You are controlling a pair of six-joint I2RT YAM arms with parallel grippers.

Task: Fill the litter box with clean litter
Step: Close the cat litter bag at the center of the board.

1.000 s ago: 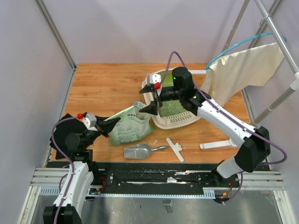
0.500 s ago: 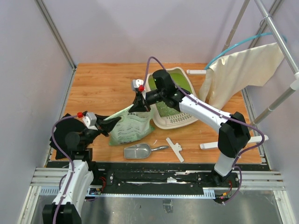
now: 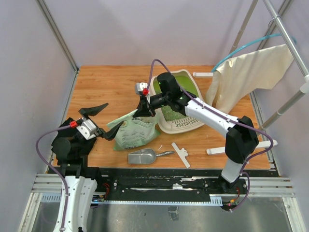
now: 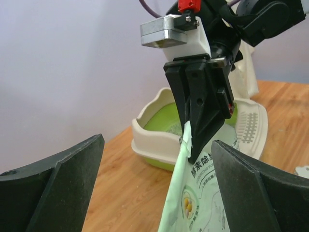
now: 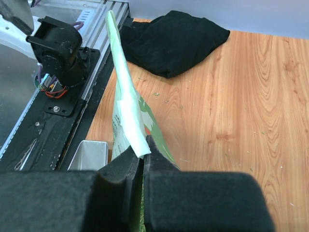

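Observation:
The cream litter box (image 3: 184,126) with its green inside stands at the middle right of the table, and some clean litter (image 3: 170,112) lies in it. Left of it a light green printed bag (image 3: 135,133) stands tilted. My right gripper (image 3: 145,112) is shut on the bag's top edge, and the right wrist view shows the pale edge (image 5: 126,96) pinched between its fingertips (image 5: 144,153). My left gripper (image 3: 114,116) is open, just left of the bag and apart from it. In the left wrist view the bag (image 4: 207,193) and litter box (image 4: 154,142) lie beyond its spread fingers.
A silver metal scoop (image 3: 145,155) lies in front of the bag. White plastic pieces (image 3: 181,153) lie near the front edge, right of the scoop. A cream cloth (image 3: 251,72) hangs at the back right. A black cloth (image 5: 174,38) lies on the wood by the left arm.
My right gripper swung from over the litter box to the bag's top and shut on it. My left gripper let go of the bag, opened wide and drew back left.

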